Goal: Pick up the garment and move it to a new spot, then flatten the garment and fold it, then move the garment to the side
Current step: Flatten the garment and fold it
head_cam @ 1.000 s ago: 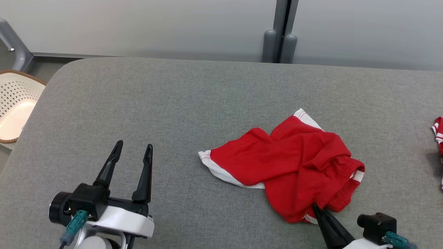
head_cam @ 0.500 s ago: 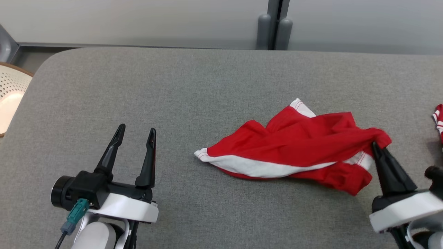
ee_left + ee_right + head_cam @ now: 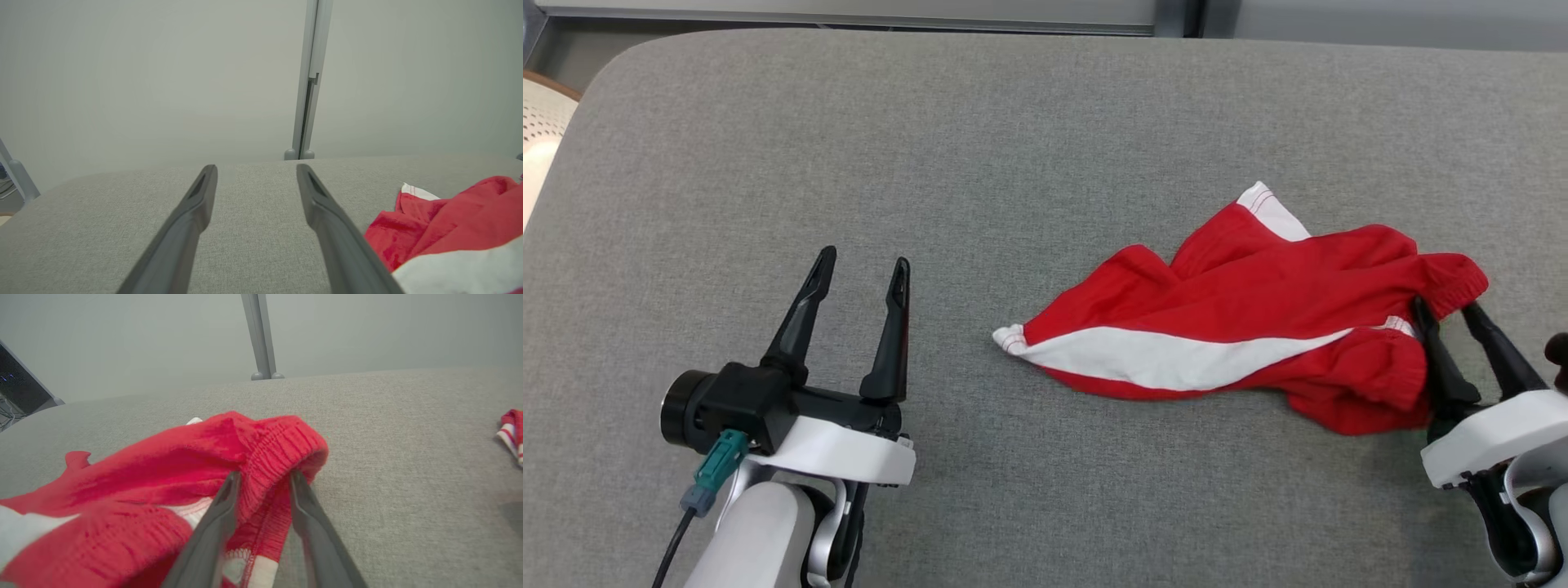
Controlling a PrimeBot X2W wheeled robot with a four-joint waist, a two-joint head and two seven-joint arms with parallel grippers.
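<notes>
Underneath everything, a grey fabric-topped desk [image 3: 931,122], rounded at its far left corner. On its right half, a red garment [image 3: 1241,327] with a white band, lying crumpled from the middle toward the right edge. Over the near left part of the desk, the left hand [image 3: 864,257]: fingers well apart, gripping nothing, well clear of the garment's white-tipped left end. At the garment's right end, the right hand [image 3: 1444,306]: fingers parted a little, not clamped, the ribbed red waistband bunched loosely over and between the tips. Beyond the far edge, a grey post [image 3: 259,335] against a pale wall. Off the far left corner, a pale perforated basket [image 3: 538,122]. Near the right edge, apart from the garment, a small red-and-white striped cloth [image 3: 510,430].
</notes>
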